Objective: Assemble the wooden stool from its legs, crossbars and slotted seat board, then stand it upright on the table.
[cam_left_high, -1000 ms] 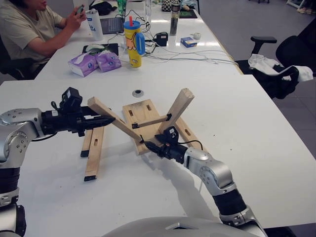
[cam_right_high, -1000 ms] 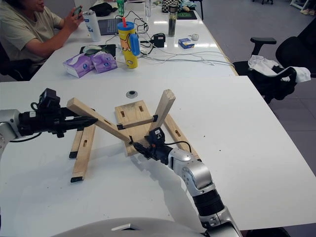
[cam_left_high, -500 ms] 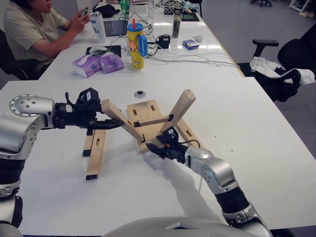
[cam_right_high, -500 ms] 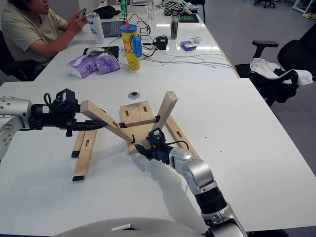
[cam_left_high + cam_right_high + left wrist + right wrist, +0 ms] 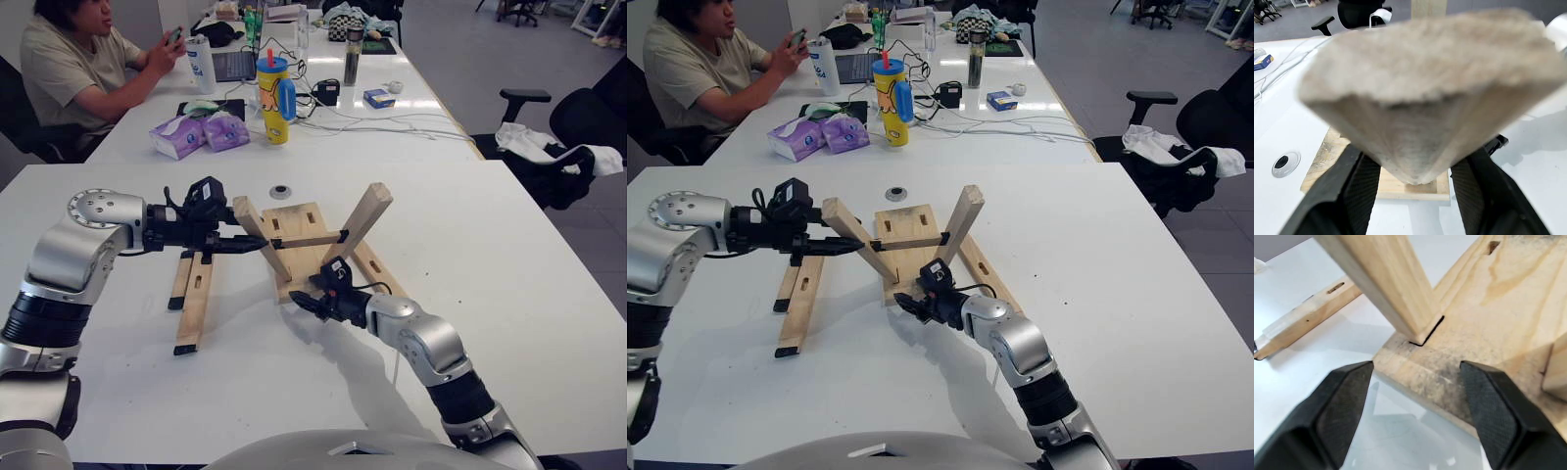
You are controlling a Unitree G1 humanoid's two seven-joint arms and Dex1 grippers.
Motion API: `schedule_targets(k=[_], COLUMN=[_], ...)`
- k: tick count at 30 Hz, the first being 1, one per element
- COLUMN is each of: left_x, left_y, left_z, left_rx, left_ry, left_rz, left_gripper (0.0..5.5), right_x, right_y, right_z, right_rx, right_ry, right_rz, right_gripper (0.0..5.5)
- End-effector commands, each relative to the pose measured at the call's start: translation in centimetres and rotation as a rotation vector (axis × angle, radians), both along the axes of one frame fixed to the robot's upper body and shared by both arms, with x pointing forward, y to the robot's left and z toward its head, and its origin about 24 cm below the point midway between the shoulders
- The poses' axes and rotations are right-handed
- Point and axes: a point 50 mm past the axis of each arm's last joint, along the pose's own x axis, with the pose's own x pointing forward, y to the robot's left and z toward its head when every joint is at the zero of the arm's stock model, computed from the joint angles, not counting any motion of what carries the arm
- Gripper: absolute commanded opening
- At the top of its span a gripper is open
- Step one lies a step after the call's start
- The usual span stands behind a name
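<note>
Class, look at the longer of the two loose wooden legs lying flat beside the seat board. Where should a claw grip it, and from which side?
Grip the longer loose leg at the end nearest the robot, coming down from above, across its width. It lies flat, and that end juts past the shorter leg alongside, so both long edges look free there.

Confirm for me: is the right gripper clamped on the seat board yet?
No: the right wrist view shows the right gripper open, its fingers spread wide apart at the seat board edge, not closed on it.
</note>
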Motion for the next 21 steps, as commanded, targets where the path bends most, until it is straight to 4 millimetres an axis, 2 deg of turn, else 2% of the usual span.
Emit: schedule_targets(k=[1,5,8,10,15,18,21], left_x=[-0.9,-1.2,-0.7,-0.5,-0.5,-0.3,-0.3], left_y=[-0.9,-0.3,-0.3,-0.3,0.1,0.0,-0.2], left_z=[-5.7,-7.5,-6.9,-6.5,-5.7,-5.4,-5.2], left_rx=[-0.017,-0.015,-0.098,-0.109,-0.102,-0.102,-0.101], left_ry=[0.211,0.233,0.211,0.186,0.158,0.149,0.145], left_rz=[0.012,0.039,0.068,0.076,0.090,0.089,0.079], left_gripper=[2.06,2.06,2.06,2.06,2.06,2.06,2.06], right_x=[-2.5,-2.5,-1.8,-1.5,-2.6,-1.5,0.5], right_y=[-1.1,-1.0,-0.6,-0.4,-0.9,-1.0,-0.4], right_z=[-4.6,-4.8,-3.4,-0.6,4.9,9.3,13.0], right_rx=[-0.124,-0.109,0.027,0.161,0.260,0.291,0.247], right_ry=[0.244,0.242,0.111,-0.045,-0.288,-0.481,-0.704], right_rz=[0.008,0.010,-0.042,-0.070,-0.007,-0.068,-0.171], right_gripper=[3.30,3.30,2.83,2.57,1.62,1.14,0.61])
